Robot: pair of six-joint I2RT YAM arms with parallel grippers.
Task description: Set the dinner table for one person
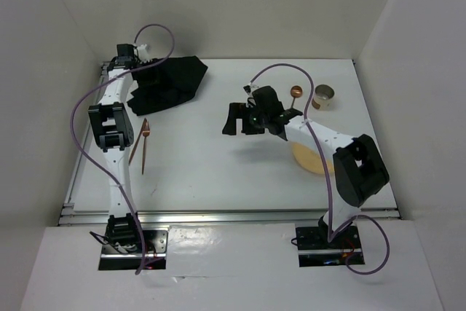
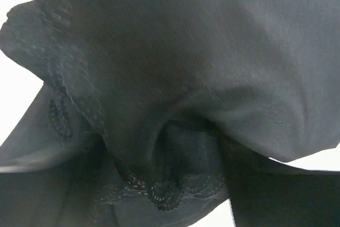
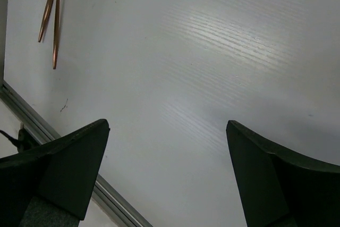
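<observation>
Bench (image 1: 218,172): white, silver-railed, spans the floor beneath both arms.
Far left: left end effector (image 1: 151,71) sits in a bunched black lace-edged placemat (image 1: 171,81). Cloth hides the fingers, so I cannot tell how far they are open.
Nearer: copper fork (image 3: 59,9) and second copper piece (image 3: 47,11) lie together.
Centre: right end effector (image 1: 244,120) is above the bench, spread wide and holding nothing.
Right: copper spoon (image 1: 295,92); metal cup (image 1: 324,96), contents unresolvable; tan plate (image 1: 309,159) partly under the right arm.

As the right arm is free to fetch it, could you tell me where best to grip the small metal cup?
Pinch the metal cup by its rim from straight above, one finger inside: it stands upright, mouth open upward, and the copper spoon lies close beside it, likely crowding a sideways approach.
</observation>
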